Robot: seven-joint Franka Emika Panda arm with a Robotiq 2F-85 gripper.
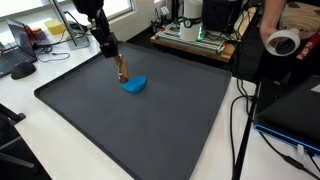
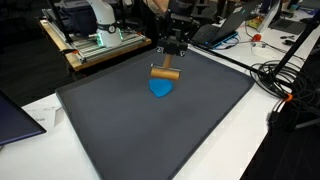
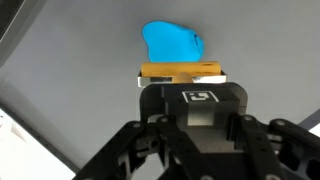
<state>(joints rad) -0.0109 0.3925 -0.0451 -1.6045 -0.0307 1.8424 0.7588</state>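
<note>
The roller [image 2: 165, 72] sits in the gripper [image 2: 167, 63], just over the lump [image 2: 161, 89]. The lump lies on the mat [image 2: 120, 130], near its middle.

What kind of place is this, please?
Probably a lab or workshop: a benchtop machine stands behind the table, loose cables lie beside it, and a robot gripper holds a wooden roller.

Matt wooden roller [image 3: 181, 71], blue lump of modelling clay
</note>
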